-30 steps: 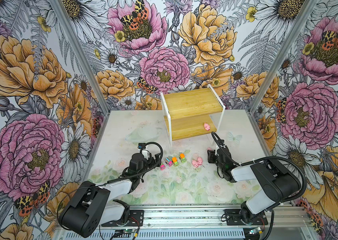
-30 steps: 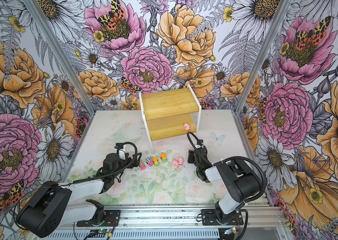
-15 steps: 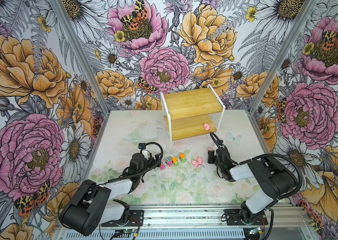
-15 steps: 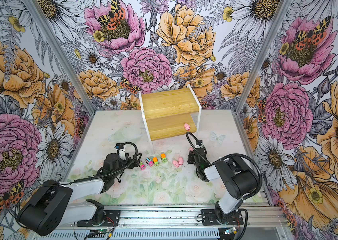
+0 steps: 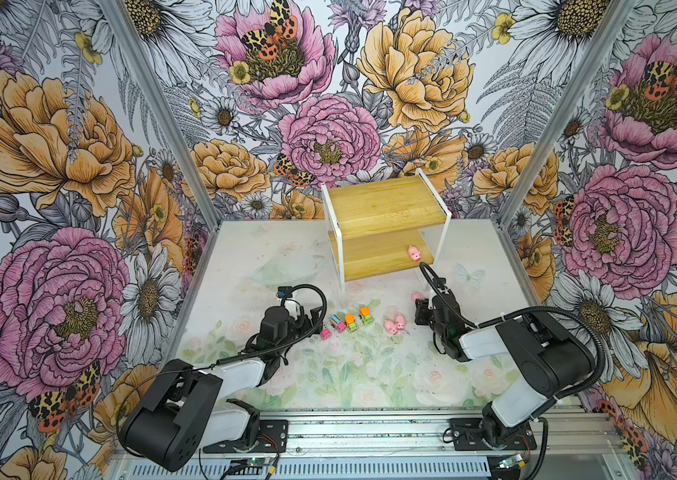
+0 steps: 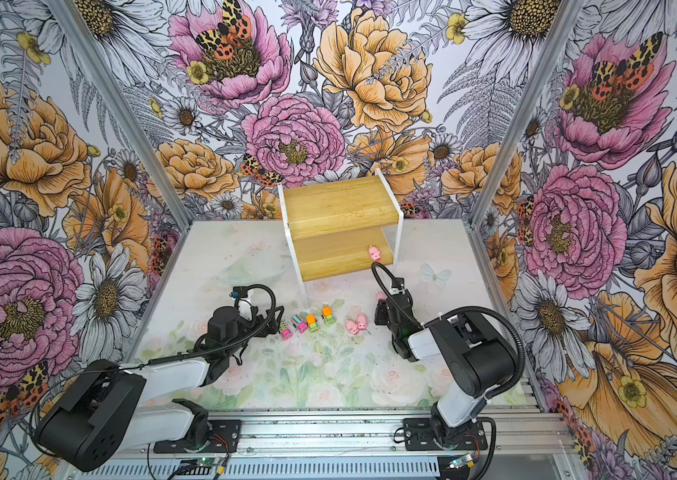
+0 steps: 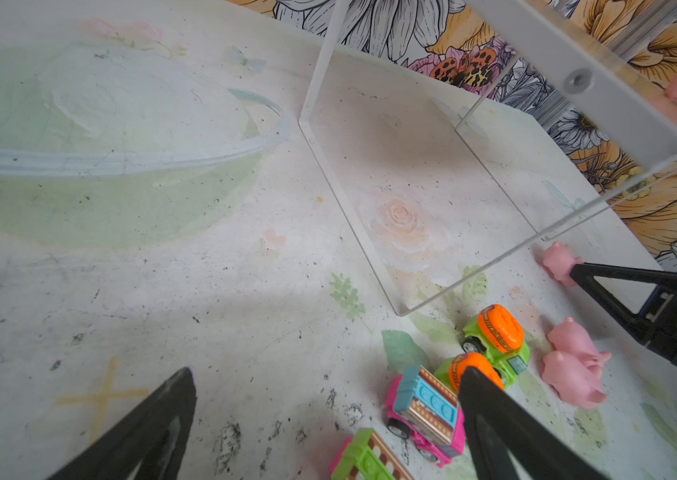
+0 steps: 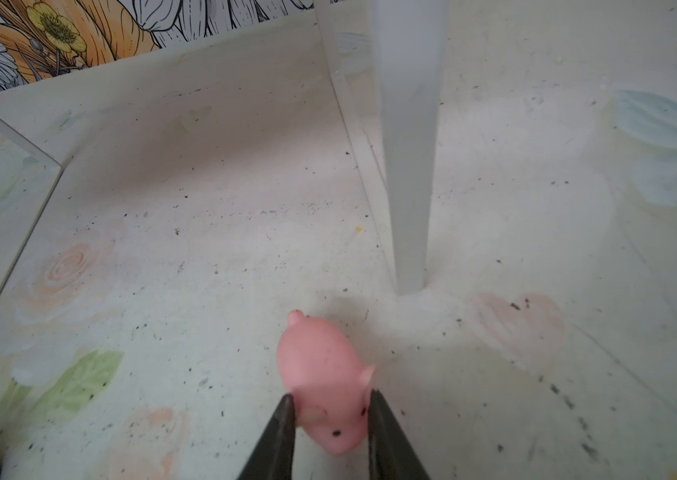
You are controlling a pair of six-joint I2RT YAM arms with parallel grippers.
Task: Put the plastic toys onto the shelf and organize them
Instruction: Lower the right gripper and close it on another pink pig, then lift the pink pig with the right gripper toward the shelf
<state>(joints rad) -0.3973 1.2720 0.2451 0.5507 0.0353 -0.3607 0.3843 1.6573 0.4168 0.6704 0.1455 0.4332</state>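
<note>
In the right wrist view my right gripper (image 8: pixel 330 401) is shut on a pink pig's (image 8: pixel 320 374) head, low over the mat beside the shelf's white front leg (image 8: pixel 405 166). A top view shows this pig (image 5: pixel 416 296) in front of the shelf (image 5: pixel 382 203). Another pig (image 5: pixel 414 252) stands on the lower board at its right end. Two more pigs (image 5: pixel 395 324) lie together on the mat. Left of them, several cars (image 5: pixel 351 323) form a row. My left gripper (image 7: pixel 327 374) is open and holds nothing, and its right finger covers part of an orange-topped car (image 7: pixel 470 368).
A pale green shape is printed on the mat left of the shelf. Flowered walls close in the back and both sides. A metal rail (image 5: pixel 370 419) with both arm bases runs along the front edge.
My right gripper's jaws have closed on the pig in front of the shelf. The left arm, the cars and the other pigs have stayed put.
</note>
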